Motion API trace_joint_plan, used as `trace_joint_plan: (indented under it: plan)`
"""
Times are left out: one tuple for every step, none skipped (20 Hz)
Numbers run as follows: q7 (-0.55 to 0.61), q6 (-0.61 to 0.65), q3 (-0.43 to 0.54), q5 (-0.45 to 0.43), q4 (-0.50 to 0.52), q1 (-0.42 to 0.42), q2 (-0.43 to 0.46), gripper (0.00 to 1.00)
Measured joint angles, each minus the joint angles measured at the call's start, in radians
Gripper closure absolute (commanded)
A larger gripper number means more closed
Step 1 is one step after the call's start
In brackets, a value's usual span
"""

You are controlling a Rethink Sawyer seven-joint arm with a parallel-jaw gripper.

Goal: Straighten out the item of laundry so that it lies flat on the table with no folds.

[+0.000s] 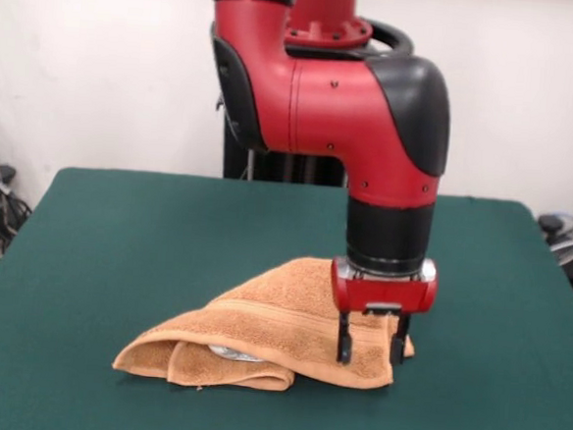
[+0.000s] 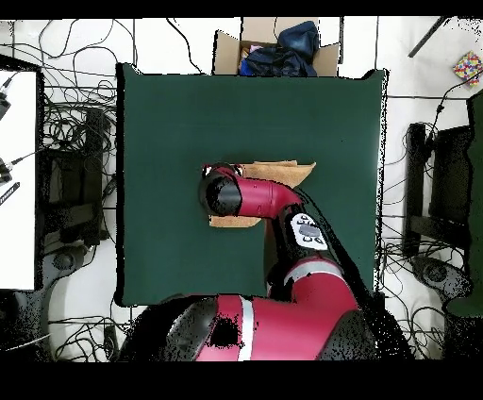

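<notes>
The orange-tan towel [image 1: 259, 326] lies folded and bunched on the dark green table [image 1: 117, 243], with a rolled fold at its front left and a bit of white showing underneath. In the overhead view the towel [image 2: 283, 173] shows partly under the arm. My gripper [image 1: 369, 351] hangs straight down over the towel's right corner. Its two black fingers [image 1: 343, 345] stand apart, tips at the cloth's surface, with nothing clamped between them. In the overhead view the arm hides the gripper.
A cardboard box [image 2: 274, 52] with dark cloth stands past the table's far edge in the overhead view. Cables and equipment lie on the floor around the table. My red arm [image 2: 269, 198] reaches over the table's middle.
</notes>
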Motion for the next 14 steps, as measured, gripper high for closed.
trace_joint_plan:
  plan:
    - [0.000,0.000,0.000,0.000,0.010,0.000,-0.011,0.00]
    - [0.000,0.000,0.000,0.000,0.020,0.000,-0.022,0.00]
    - [0.000,0.000,0.000,0.000,0.038,0.000,-0.041,0.00]
    - [0.000,0.000,0.000,0.000,0.044,0.000,-0.049,0.00]
    - [0.000,0.000,0.000,0.000,0.052,0.001,-0.057,0.00]
    - [0.000,0.000,0.000,0.000,0.057,0.001,-0.062,0.00]
    - [0.000,0.000,0.000,0.000,0.060,0.002,-0.065,0.00]
    - [0.000,0.000,0.000,0.000,0.064,0.002,-0.070,0.00]
    - [0.000,0.000,0.000,0.000,0.065,0.003,-0.072,0.00]
    - [0.000,0.000,0.000,0.000,0.065,0.003,-0.072,0.00]
    - [0.000,0.000,0.000,0.000,0.065,0.003,-0.071,0.00]
    - [0.000,0.000,0.000,0.000,0.065,0.003,-0.071,0.00]
    - [0.000,0.000,0.000,0.000,0.065,0.003,-0.071,0.00]
    - [0.000,0.000,0.000,0.000,0.065,0.003,-0.070,0.00]
